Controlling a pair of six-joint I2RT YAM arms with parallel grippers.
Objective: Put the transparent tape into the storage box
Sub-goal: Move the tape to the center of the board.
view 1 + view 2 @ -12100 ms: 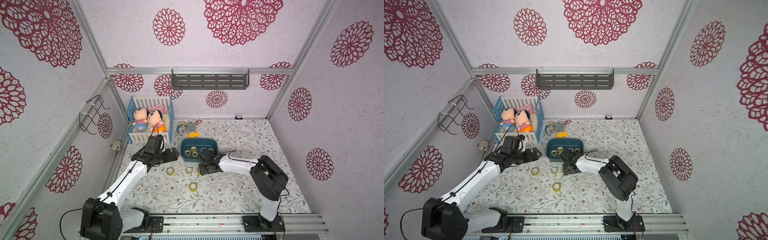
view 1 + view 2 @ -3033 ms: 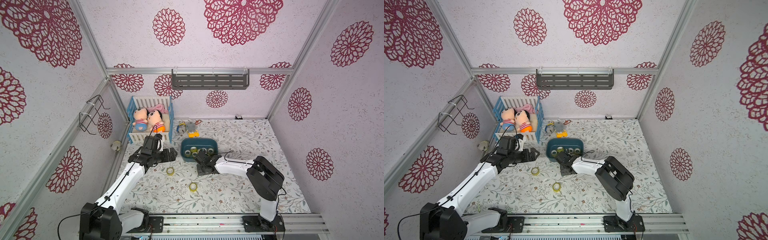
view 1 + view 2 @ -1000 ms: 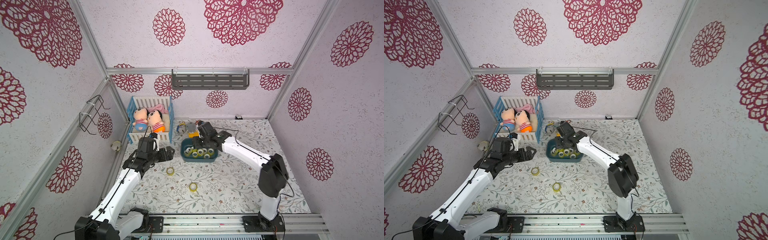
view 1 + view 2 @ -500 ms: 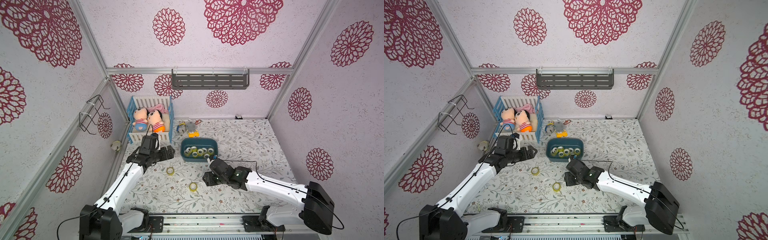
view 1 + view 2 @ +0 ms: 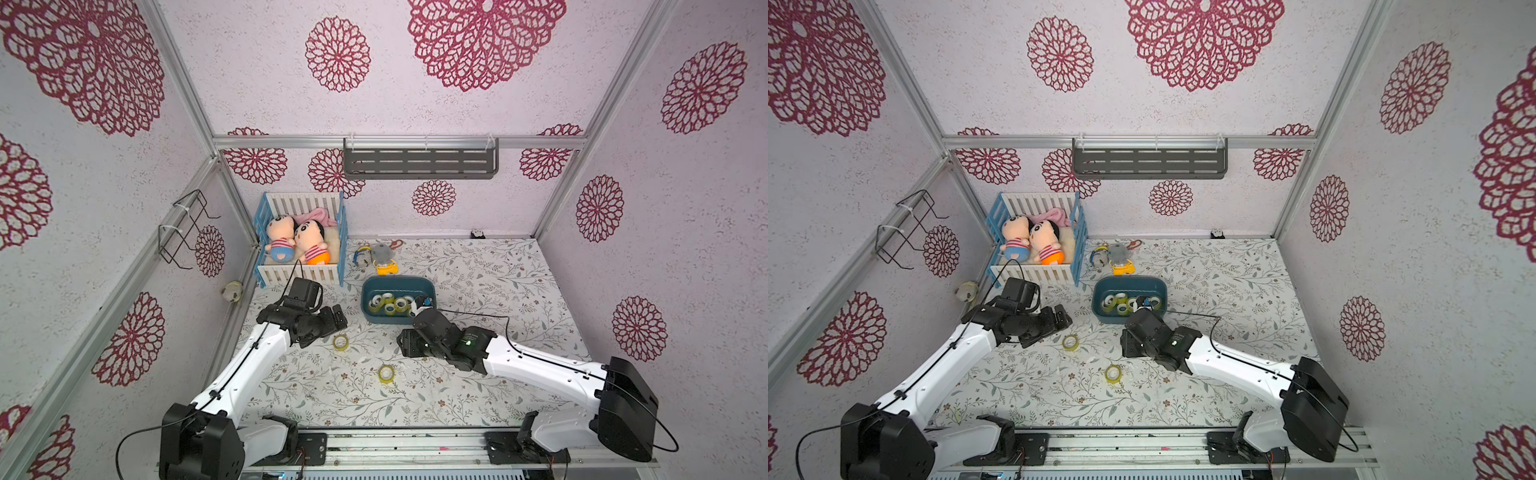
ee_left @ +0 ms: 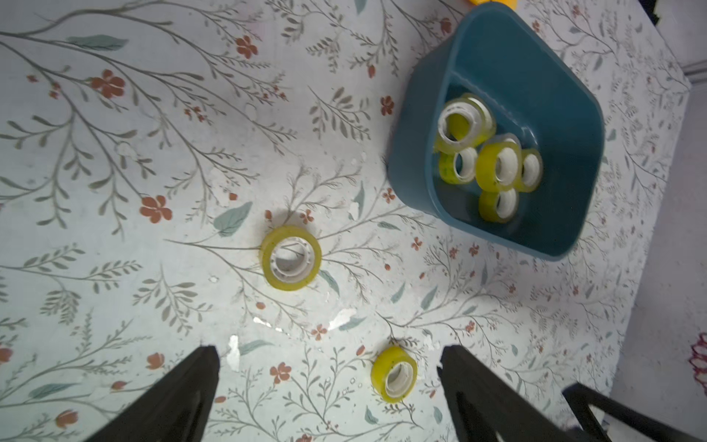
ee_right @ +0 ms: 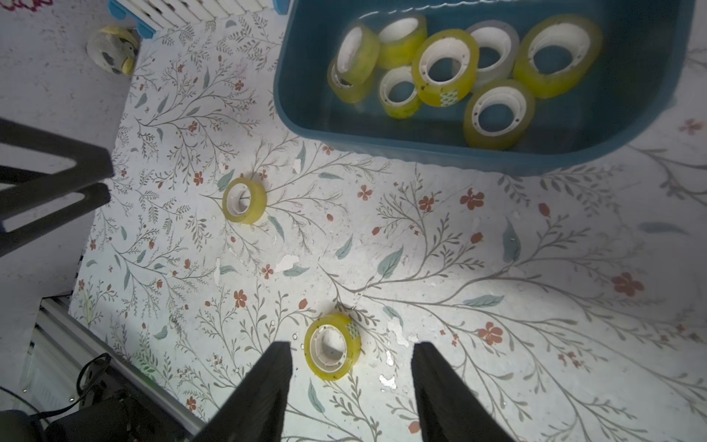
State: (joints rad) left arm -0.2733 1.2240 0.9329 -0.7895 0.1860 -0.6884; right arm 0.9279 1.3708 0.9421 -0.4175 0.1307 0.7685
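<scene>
The dark teal storage box (image 5: 397, 284) (image 5: 1129, 284) holds several yellowish transparent tape rolls (image 5: 390, 303) (image 7: 443, 65) (image 6: 497, 164). Two more rolls lie flat on the floral table. One (image 5: 340, 342) (image 5: 1070, 342) (image 6: 290, 257) (image 7: 244, 199) lies just in front of my left gripper (image 5: 336, 318) (image 6: 329, 350), which is open and empty. The other (image 5: 386, 373) (image 5: 1113, 373) (image 7: 333, 346) (image 6: 394, 374) lies near my right gripper (image 5: 405, 345) (image 7: 352, 347), also open and empty, hovering apart from it.
A blue-and-white toy crib (image 5: 301, 274) with two dolls stands at the back left. Small toys (image 5: 378, 257) lie behind the box. A grey shelf (image 5: 419, 162) hangs on the back wall and a wire rack (image 5: 187, 228) on the left wall.
A second ago my right arm reached over the storage box; it has since swung back toward the front and now hovers well above the table by the front roll. The left arm only shifted slightly.
</scene>
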